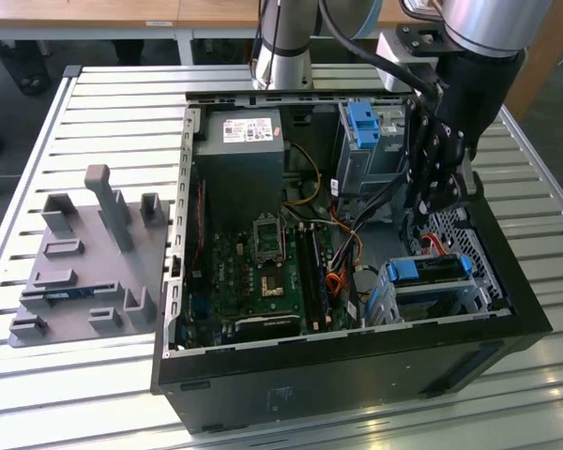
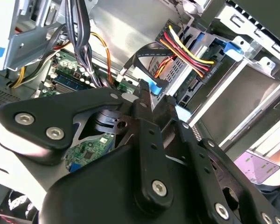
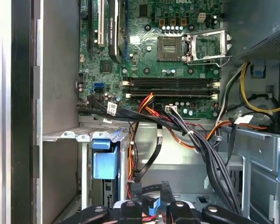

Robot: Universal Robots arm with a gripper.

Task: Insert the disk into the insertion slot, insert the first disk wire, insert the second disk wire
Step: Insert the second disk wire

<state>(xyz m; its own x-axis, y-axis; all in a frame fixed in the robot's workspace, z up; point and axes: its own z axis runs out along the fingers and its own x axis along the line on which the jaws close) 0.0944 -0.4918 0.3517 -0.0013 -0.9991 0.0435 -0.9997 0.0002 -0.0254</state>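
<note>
The disk (image 1: 430,270), showing its bright blue carrier, lies inside the insertion slot (image 1: 390,302), a low grey metal cage at the exterior view's right of the open computer case. My gripper (image 1: 428,211) hangs just behind that cage. In the second wrist view my gripper (image 2: 154,95) is part open around the blue plug of a black flat disk wire (image 2: 152,87), close to the disk's back end. A red, yellow and black disk wire (image 2: 196,56) runs into a black plug there. In the first wrist view the blue carrier (image 3: 105,161) sits beside my gripper (image 3: 151,204).
The motherboard (image 1: 263,272) fills the case floor, with loose cable bundles (image 3: 200,144) crossing toward the cage. A taller grey bay with a blue latch (image 1: 361,122) stands behind the gripper. A grey fixture block (image 1: 84,272) rests on the slatted table at the exterior view's left.
</note>
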